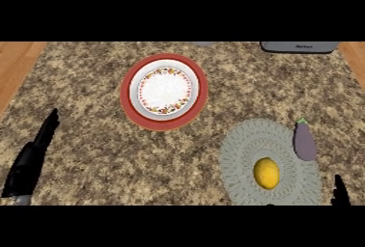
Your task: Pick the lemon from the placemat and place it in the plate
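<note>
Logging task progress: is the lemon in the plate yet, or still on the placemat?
On the placemat. The lemon lies on the grey placemat, near its middle; the plate holds nothing.

A speckled brown and beige stone counter (85, 96) fills most of the view; strips of light wood (14, 67) show past its left and right sides; a purple eggplant (305, 141) lies on the right part, lengthwise from near to far, its green cap at the far end; a grey appliance (299, 47) with small dark lettering stands at the far right, cut by the view's upper edge.
</note>
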`<action>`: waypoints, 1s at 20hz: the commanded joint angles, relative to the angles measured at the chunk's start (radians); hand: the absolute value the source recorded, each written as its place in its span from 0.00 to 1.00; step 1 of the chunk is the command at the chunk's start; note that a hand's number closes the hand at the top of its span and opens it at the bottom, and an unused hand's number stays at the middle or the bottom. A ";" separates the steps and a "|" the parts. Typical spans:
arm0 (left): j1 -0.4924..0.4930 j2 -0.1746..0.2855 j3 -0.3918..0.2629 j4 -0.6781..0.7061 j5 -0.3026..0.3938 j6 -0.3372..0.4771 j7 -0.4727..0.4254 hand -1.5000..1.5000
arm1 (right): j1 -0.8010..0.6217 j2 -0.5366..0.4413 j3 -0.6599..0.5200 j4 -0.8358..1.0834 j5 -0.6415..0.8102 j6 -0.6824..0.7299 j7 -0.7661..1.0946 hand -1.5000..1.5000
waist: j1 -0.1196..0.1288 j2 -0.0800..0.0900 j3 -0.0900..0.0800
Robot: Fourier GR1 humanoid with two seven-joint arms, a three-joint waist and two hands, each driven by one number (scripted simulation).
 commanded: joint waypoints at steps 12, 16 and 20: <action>0.000 -0.052 0.109 0.032 -0.060 -0.083 0.006 0.50 | -0.238 0.191 0.021 0.187 0.055 0.213 0.111 0.00 | -0.027 -0.008 0.003; 0.000 -0.088 0.126 0.024 -0.085 -0.082 0.003 0.50 | -0.275 0.222 -0.042 0.303 -0.011 0.236 0.021 0.00 | -0.026 -0.007 0.003; 0.054 -0.111 0.127 -0.024 -0.130 -0.095 0.013 0.50 | -0.296 0.289 -0.057 0.405 -0.012 0.238 -0.050 0.00 | -0.024 -0.008 0.003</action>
